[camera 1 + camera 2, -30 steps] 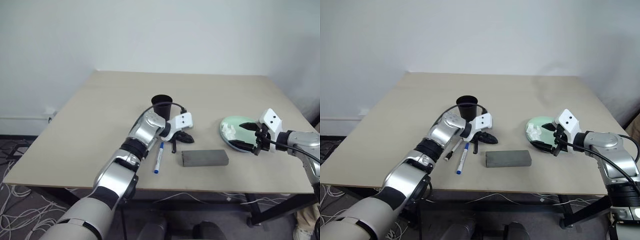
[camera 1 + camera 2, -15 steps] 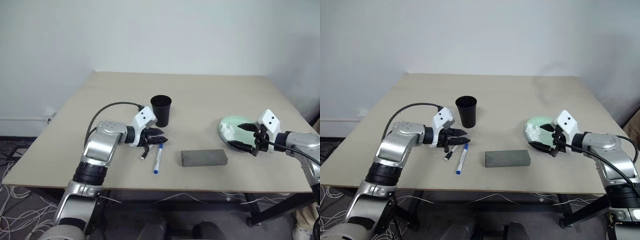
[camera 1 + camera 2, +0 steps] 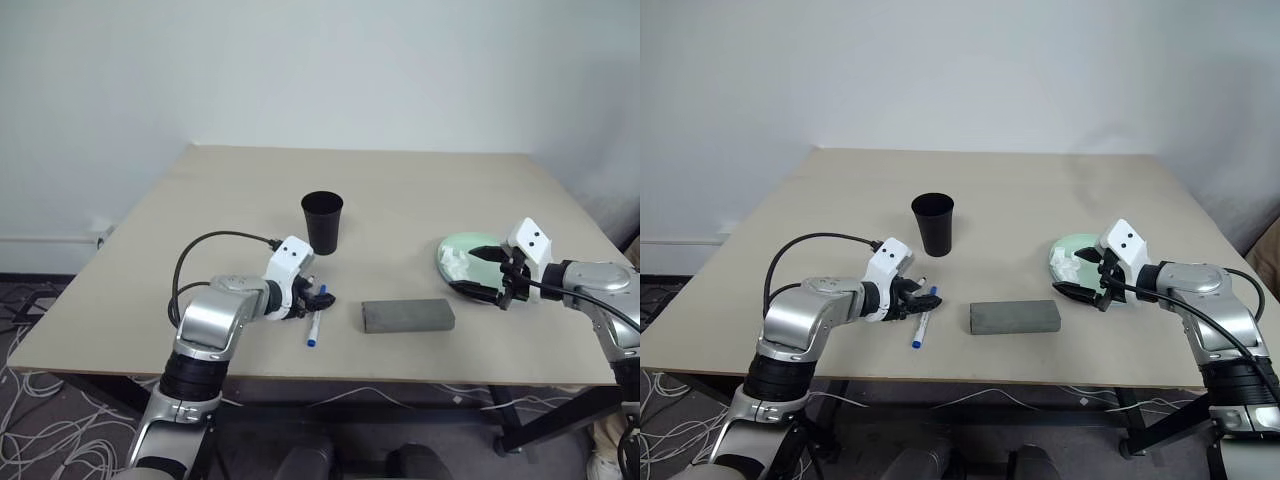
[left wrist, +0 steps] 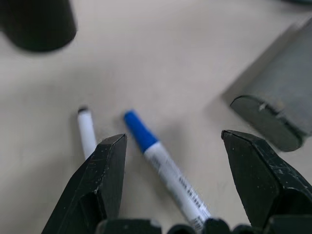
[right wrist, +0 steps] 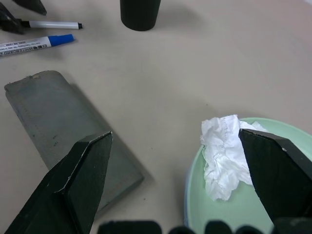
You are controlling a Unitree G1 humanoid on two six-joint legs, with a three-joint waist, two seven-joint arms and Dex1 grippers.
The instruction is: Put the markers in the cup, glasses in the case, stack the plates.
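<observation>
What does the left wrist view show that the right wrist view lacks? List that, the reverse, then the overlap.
Left wrist: the left gripper open, straddling the blue-capped marker. Right wrist: the open right gripper, the mint green plate, the crumpled tissue on it. Both: the cup, the blue-capped marker, the black-capped marker, the case.

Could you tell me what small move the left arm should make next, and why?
Probably lower the left gripper and close on the blue-capped marker. Its fingers stand open on either side of that marker, which lies flat on the table, and the cup stands upright close by.
</observation>
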